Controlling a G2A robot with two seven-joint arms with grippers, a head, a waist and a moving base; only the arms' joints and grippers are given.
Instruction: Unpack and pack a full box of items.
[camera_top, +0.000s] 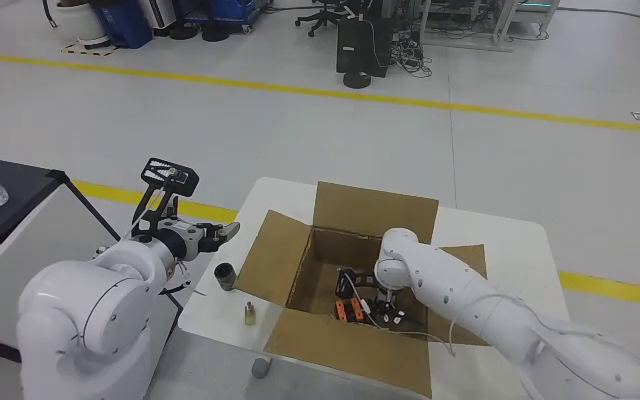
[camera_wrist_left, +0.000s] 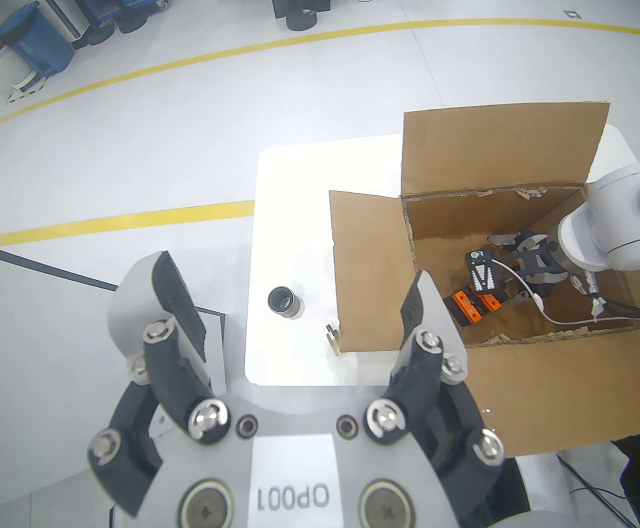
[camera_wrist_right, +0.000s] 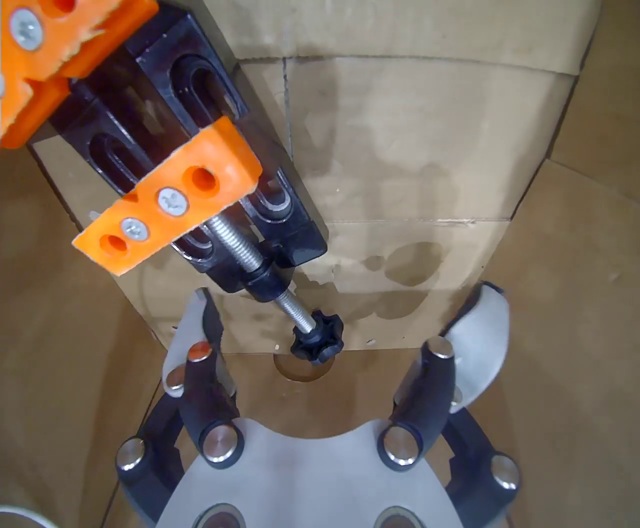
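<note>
Now my right fingers (camera_wrist_right: 200, 325) spread, empty, low inside box (camera_top: 375, 212) mid-worktop (camera_top: 207, 308), just beside vise (camera_wrist_right: 150, 140) knob. My left fingers (camera_wrist_left: 170, 295) spread, empty, off worktop's left edge, near cup (camera_top: 225, 275).

A robotics lab or test hall: a wide pale floor (camera_top: 200, 130) taped with yellow lines (camera_top: 300, 90), blue bins (camera_top: 122, 25) and an office chair (camera_top: 325, 17) at the far side, and a black computer tower (camera_top: 360, 48) trailing cables (camera_top: 412, 58).
</note>
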